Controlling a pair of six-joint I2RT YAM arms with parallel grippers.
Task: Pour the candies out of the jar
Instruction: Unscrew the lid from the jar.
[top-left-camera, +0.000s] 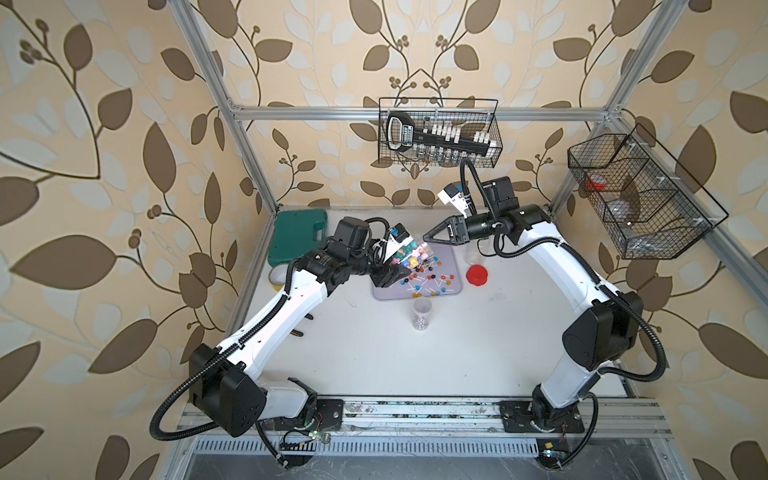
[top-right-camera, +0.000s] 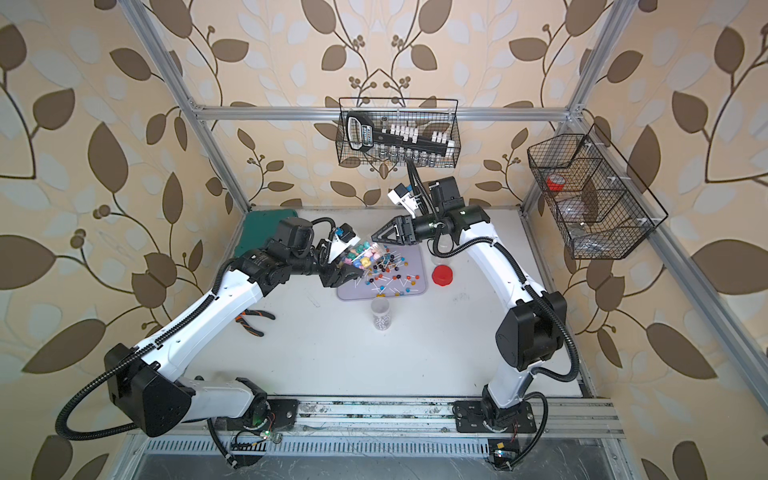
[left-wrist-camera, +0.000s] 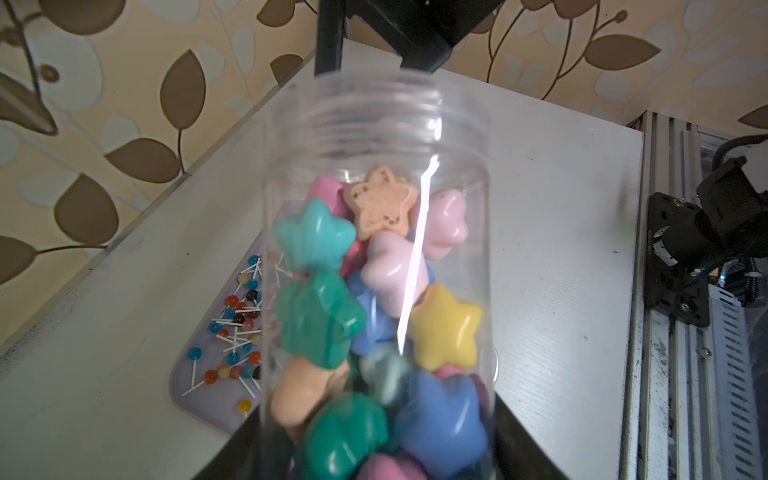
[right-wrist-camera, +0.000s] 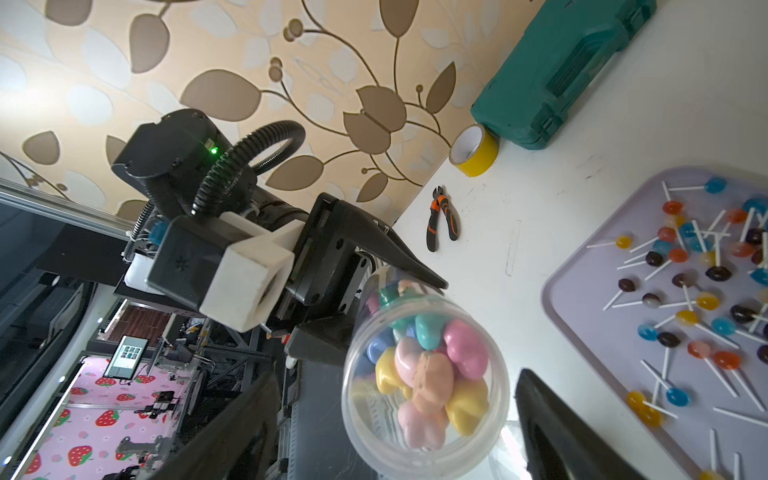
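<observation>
A clear plastic jar (top-left-camera: 409, 253) (top-right-camera: 365, 254) lies tilted over the purple tray (top-left-camera: 384, 295) (top-right-camera: 347, 296), with my left gripper (top-left-camera: 388, 277) (top-right-camera: 341, 277) shut on its lower body. It holds pastel star-shaped candies (left-wrist-camera: 444, 328) (right-wrist-camera: 432, 374), and its mouth (right-wrist-camera: 424, 453) has no lid. Several lollipops (top-left-camera: 424, 279) (left-wrist-camera: 237, 328) (right-wrist-camera: 685, 282) lie scattered on the tray. My right gripper (top-left-camera: 428, 239) (top-right-camera: 376, 239) is open at the jar's mouth. One finger (right-wrist-camera: 552, 436) stands on each side of the rim, apart from it.
A red lid (top-left-camera: 477, 275) (top-right-camera: 441, 275) lies right of the tray. A small clear jar (top-left-camera: 422, 313) (top-right-camera: 380, 313) with tiny sweets stands in front of it. A green case (top-left-camera: 297, 235), yellow tape (right-wrist-camera: 473, 151) and pliers (top-right-camera: 251, 322) lie at the left.
</observation>
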